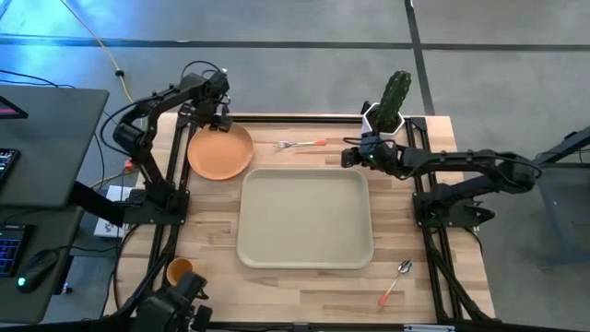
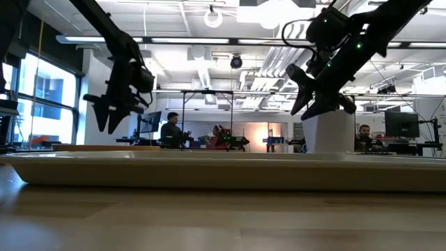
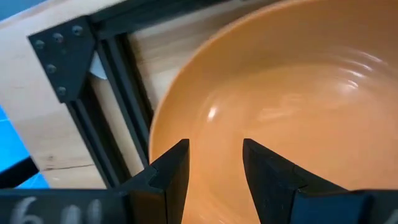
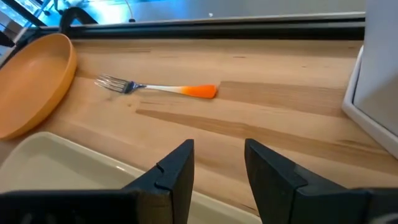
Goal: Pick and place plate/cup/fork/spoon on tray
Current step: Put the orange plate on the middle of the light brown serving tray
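The released left pincer (image 3: 214, 180) hung over the plate (image 1: 220, 152); the right pincer (image 4: 217, 177), also released, faced the fork (image 4: 155, 88) lying crosswise beyond the tray (image 1: 306, 219).

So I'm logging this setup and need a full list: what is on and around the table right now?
tray: one, beige, table centre, nothing on it.
plate: one, orange, far left, beside the tray's corner.
fork: one, silver with orange handle, beyond the tray's far edge.
spoon: one, silver with orange handle, near right corner.
cup: one, orange-yellow, near left edge.
cactus pot: one, white with green cactus, far right.
people: a few, seated in the room behind.
left gripper: over the plate's far rim, fingers open.
right gripper: raised right of the fork, fingers open.
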